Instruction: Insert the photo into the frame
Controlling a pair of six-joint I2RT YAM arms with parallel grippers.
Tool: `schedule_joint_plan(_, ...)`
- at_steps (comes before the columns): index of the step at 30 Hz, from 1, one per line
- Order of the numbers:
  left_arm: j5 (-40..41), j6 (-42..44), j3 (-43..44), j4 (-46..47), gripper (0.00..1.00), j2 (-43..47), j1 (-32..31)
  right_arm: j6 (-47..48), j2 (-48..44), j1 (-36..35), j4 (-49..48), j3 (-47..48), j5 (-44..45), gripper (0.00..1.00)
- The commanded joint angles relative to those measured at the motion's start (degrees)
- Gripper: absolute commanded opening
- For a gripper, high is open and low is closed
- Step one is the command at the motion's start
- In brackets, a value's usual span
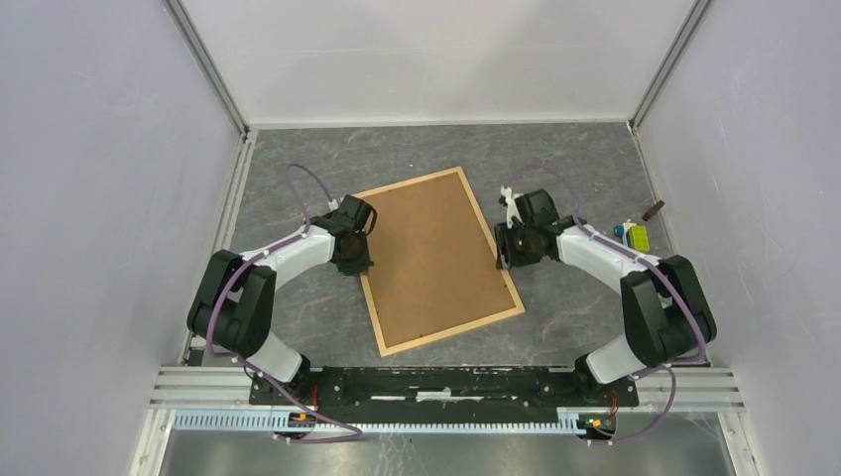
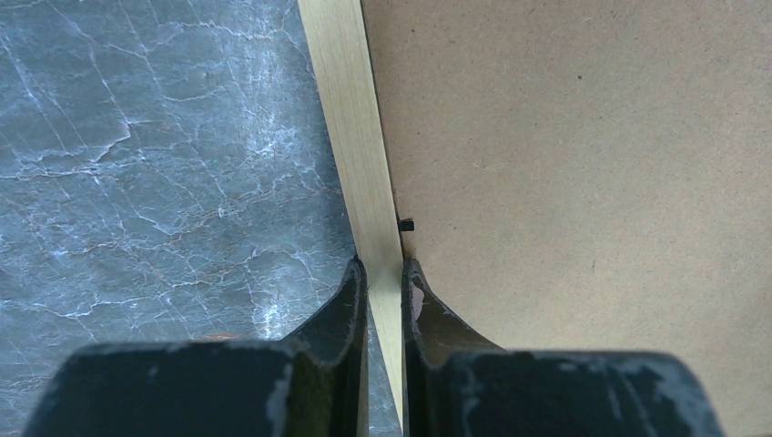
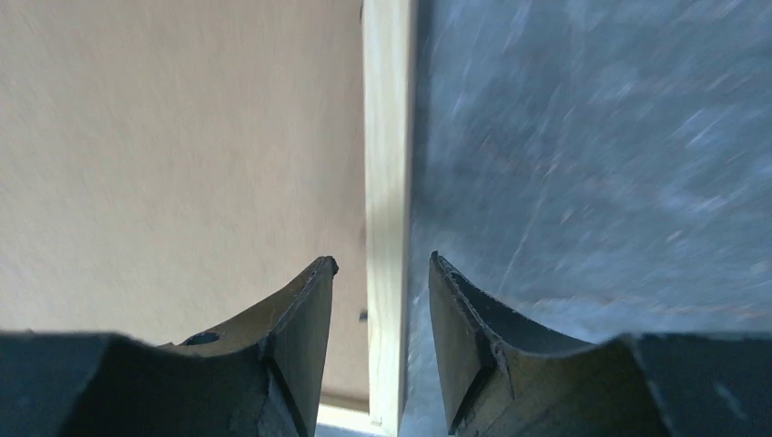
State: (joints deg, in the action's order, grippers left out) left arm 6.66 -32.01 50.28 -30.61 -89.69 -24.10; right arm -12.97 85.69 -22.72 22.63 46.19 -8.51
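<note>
The frame [image 1: 451,332] of thin light wood lies flat on the grey marbled table, back up, with a plain brown backing board [image 1: 436,253] filling it. The photo is hidden. My left gripper [image 1: 359,260] is shut on the frame's left rail [image 2: 350,118], one finger outside it and one on the board [image 2: 583,164]. My right gripper [image 1: 508,256] stands open astride the right rail [image 3: 387,137], with a gap on each side of the wood. A small black tab [image 2: 406,224] sits at the board's edge just ahead of the left fingertips.
A small green and blue object [image 1: 635,236] and a brown piece [image 1: 653,209] lie by the right wall. White walls close in the table on three sides. A metal rail [image 1: 446,382] carrying the arm bases runs along the near edge.
</note>
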Motion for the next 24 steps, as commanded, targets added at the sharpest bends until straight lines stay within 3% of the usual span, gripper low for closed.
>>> schedule_joint_plan(1, -1.19, 1.94, -1.94, 0.64, 0.02, -0.83, -0.1, 2.54, 4.32, 2.56, 1.17, 10.21, -0.24, 0.47)
schedule_joint_plan(11, -1.71, 2.39, -1.94, 0.82, 0.02, -0.92, -0.09, 2.82, 14.13, 3.06, 1.78, 20.66, -1.41, 0.34)
schedule_joint_plan(24, -2.63, 2.39, -1.79, 1.35, 0.02, -1.87, -0.08, 2.9, 19.45, 3.04, 1.45, 23.18, -0.85, 0.31)
